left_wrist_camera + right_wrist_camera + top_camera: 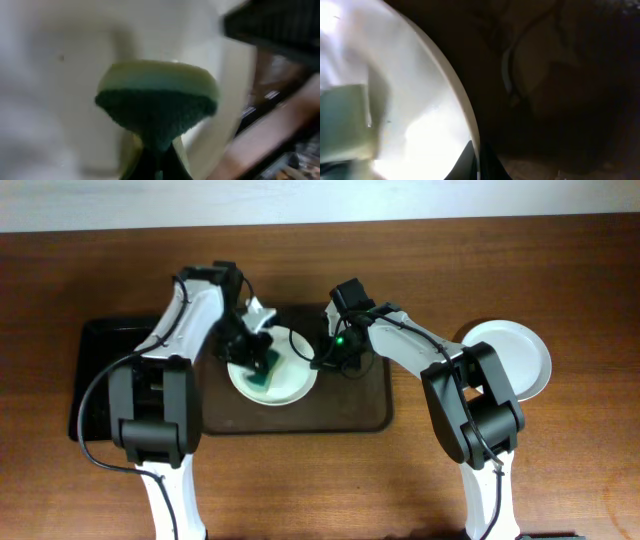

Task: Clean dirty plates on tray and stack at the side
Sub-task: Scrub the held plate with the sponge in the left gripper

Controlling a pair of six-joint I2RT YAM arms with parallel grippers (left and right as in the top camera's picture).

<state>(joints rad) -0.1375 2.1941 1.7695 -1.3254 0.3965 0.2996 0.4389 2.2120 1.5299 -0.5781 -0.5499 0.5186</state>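
**A:** Where is the plate relative to the tools?

**B:** The plate (290,387) lies on the tray (358,402), left of the tray's middle, and sits between the two tools. The left tool (256,356) comes in over its far-left rim. The right tool (321,363) meets its right edge.

**A:** What is the left tool doing?

**B:** It is clamped on a sponge (157,102), green scouring face below and a paler layer on top. The sponge is pinched narrow where the fingers take it. In the overhead view the sponge rests on the plate's face, left of centre.

**A:** And the right tool?

**B:** Its jaws are closed on the plate's right rim. Its wrist camera shows the white rim running down into the dark fingers (465,162) at the bottom edge of the view, with the sponge at the far left. The brown tray is dark beyond.

**A:** Any dirt on the plate?

**B:** I cannot tell; the close views are blurred and glare washes out the face.

**A:** What else is about?

**B:** The other plates (505,350) lie on the bare table (400,480), right of the tray and apart from it. Their outline looks doubled, though I cannot tell the count. A black tray (100,350) sits to the left, partly under the left arm.
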